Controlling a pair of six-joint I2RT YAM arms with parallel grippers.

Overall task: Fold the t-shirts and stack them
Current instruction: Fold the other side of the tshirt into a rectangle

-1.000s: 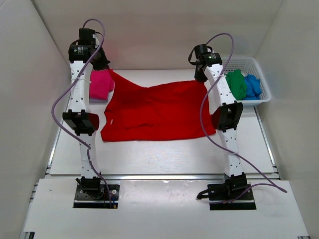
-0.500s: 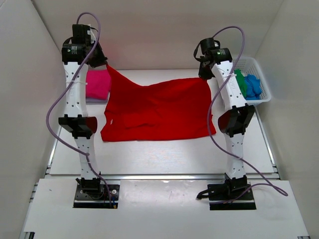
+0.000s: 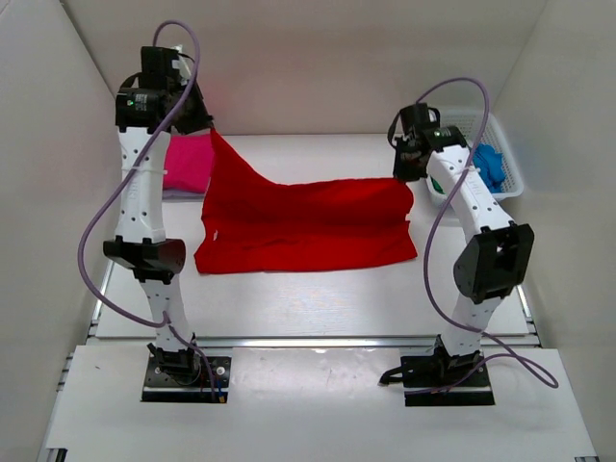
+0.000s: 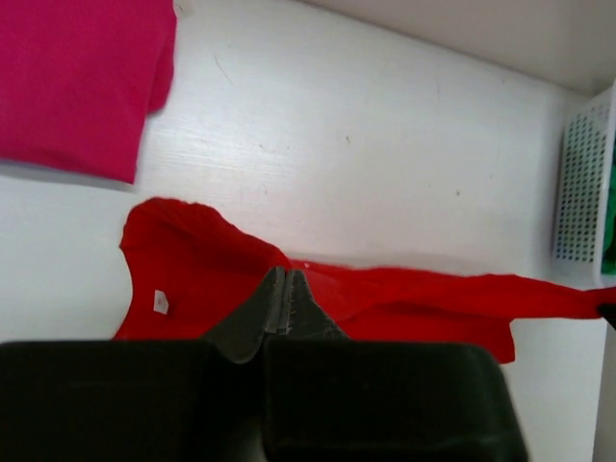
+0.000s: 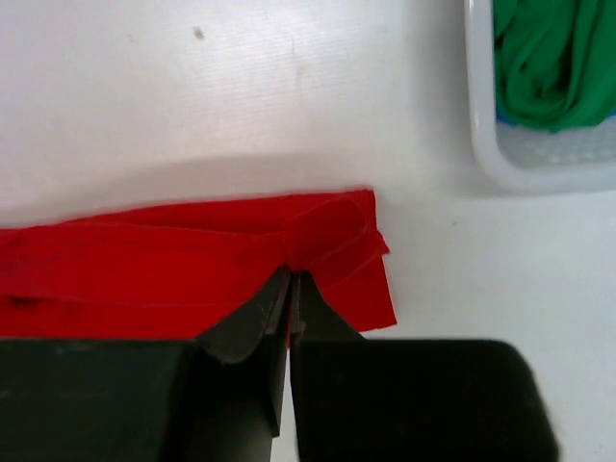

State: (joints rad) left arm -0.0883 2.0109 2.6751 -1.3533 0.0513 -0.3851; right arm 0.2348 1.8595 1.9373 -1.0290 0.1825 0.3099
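A bright red t-shirt (image 3: 298, 231) lies spread across the middle of the table, its far edge lifted. My left gripper (image 3: 206, 126) is shut on the far left corner and holds it high, so the cloth hangs in a slope. My right gripper (image 3: 407, 179) is shut on the far right corner, low over the shirt. In the left wrist view the gripper (image 4: 286, 281) pinches red cloth (image 4: 192, 279). The right wrist view has the gripper (image 5: 291, 276) closed on bunched red cloth (image 5: 144, 274). A folded magenta-pink t-shirt (image 3: 189, 164) rests at the far left.
A white mesh basket (image 3: 508, 154) stands at the far right, holding a blue t-shirt (image 3: 489, 166) and a green t-shirt (image 5: 553, 58). White walls close in the table on three sides. The right arm's elbow (image 3: 491, 260) hangs over the table's right side.
The right gripper has carried the shirt's far right corner toward the near side and a little higher. The left arm has risen, keeping its corner high.
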